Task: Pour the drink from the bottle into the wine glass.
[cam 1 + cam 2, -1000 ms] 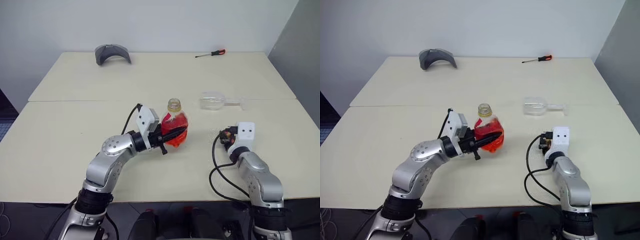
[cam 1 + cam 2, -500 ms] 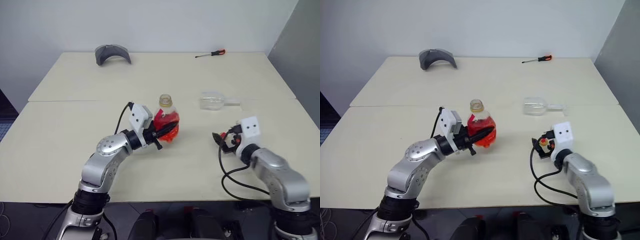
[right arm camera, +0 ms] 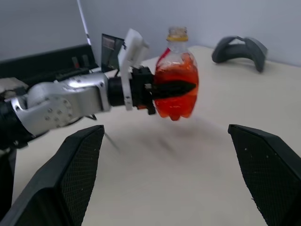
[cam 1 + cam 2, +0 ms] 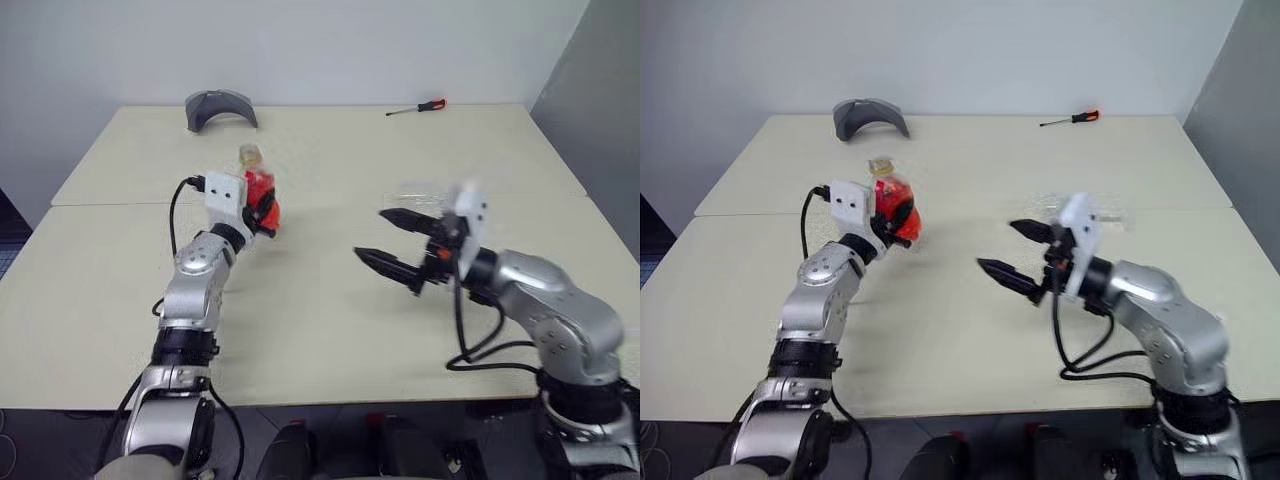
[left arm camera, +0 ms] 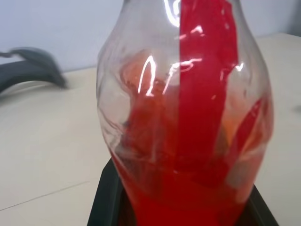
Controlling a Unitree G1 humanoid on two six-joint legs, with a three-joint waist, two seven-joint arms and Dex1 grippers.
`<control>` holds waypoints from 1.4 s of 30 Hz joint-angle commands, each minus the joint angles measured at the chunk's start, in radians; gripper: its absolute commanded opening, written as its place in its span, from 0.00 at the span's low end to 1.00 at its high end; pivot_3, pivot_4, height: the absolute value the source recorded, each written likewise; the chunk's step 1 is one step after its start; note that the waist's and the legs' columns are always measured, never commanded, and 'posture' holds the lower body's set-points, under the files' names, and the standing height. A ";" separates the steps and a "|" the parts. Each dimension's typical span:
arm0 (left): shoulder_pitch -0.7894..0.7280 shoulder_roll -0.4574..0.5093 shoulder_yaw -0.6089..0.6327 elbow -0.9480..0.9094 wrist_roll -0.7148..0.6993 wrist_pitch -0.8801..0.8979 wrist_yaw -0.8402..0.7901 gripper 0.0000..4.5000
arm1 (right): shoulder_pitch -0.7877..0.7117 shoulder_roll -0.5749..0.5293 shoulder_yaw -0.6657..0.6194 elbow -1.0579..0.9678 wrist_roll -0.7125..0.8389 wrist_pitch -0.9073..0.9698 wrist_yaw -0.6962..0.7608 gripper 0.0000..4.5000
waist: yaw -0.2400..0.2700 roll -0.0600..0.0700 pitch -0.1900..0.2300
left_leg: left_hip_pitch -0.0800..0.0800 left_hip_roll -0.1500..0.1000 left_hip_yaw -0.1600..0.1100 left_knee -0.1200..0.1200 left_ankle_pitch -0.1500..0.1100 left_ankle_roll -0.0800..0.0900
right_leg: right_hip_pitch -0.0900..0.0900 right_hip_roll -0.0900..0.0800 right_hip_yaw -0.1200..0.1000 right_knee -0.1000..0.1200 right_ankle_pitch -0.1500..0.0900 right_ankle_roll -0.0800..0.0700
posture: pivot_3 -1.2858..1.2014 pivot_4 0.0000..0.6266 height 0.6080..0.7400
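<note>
Two things have to meet for the pour, and they sit on opposite sides of the frame. The bottle (image 4: 258, 192) stands upright in the upper left of the head view, off the table, pinched around its red-filled belly by the left gripper (image 4: 262, 212) — fingers closed on it, neck up and, as far as the right wrist view shows, with no cap on the mouth. The drink (image 5: 197, 141) fills most of the body.

The wine glass (image 4: 425, 196) appears to lie on its side on the table (image 4: 330, 150) at centre right, long axis running across the frame with the stem towards the right edge; it is blurred and partly hidden by the arm, so its exact pose is uncertain. The right gripper (image 4: 392, 240) hangs in the air just in front of it, jaws spread wide and empty, pointing towards the left of the frame — towards the bottle, not the glass.

So the right arm is much the nearer to the glass, which probably wants standing up before the bottle travels rightward and tips.
</note>
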 commanded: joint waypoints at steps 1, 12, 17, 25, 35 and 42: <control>-0.020 -0.006 0.050 0.062 0.025 -0.108 0.077 0.22 | -0.024 0.024 0.019 0.018 -0.029 -0.052 -0.026 1.00 | 0.001 0.000 0.000 | -0.001 -0.001 0.000 0.001 0.000 0.000 | 0.000 -0.001 0.000 -0.001 0.000 0.000 | 0.52 0.24 1.00; -0.026 -0.004 0.085 0.231 0.066 -0.284 0.187 0.22 | -0.022 0.040 0.042 0.019 -0.041 -0.071 -0.045 1.00 | 0.003 -0.002 -0.001 | -0.005 -0.003 0.000 0.008 0.000 0.000 | -0.002 -0.003 0.000 0.000 0.002 0.003 | 0.52 0.24 1.00; -0.045 0.004 0.106 0.346 0.060 -0.368 0.184 0.22 | -0.025 0.054 0.044 0.017 -0.048 -0.070 -0.067 1.00 | 0.003 -0.002 -0.001 | -0.005 -0.003 0.000 0.008 0.000 0.000 | -0.002 -0.003 0.000 0.001 0.002 0.003 | 0.52 0.24 1.00; -0.069 -0.011 0.135 0.444 0.031 -0.403 0.170 0.34 | -0.024 0.045 0.036 0.011 -0.051 -0.061 -0.083 1.00 | 0.002 -0.002 -0.001 | -0.005 -0.003 0.000 0.008 0.000 0.000 | -0.002 -0.003 -0.001 0.001 0.002 0.003 | 0.52 0.24 1.00; -0.009 -0.034 0.132 0.351 0.014 -0.377 0.161 1.00 | -0.033 0.050 0.034 0.025 -0.043 -0.066 -0.080 1.00 | 0.001 -0.002 -0.001 | -0.004 -0.003 0.000 0.008 0.000 0.000 | -0.002 -0.003 0.000 0.002 0.002 0.003 | 0.52 0.24 1.00; 0.158 -0.061 0.128 0.048 -0.008 -0.234 0.175 1.00 | -0.029 0.054 0.028 0.032 -0.035 -0.070 -0.070 1.00 | 0.000 -0.002 -0.001 | -0.004 -0.002 0.000 0.007 0.000 0.000 | -0.002 -0.003 0.000 0.003 0.002 0.002 | 0.52 0.24 1.00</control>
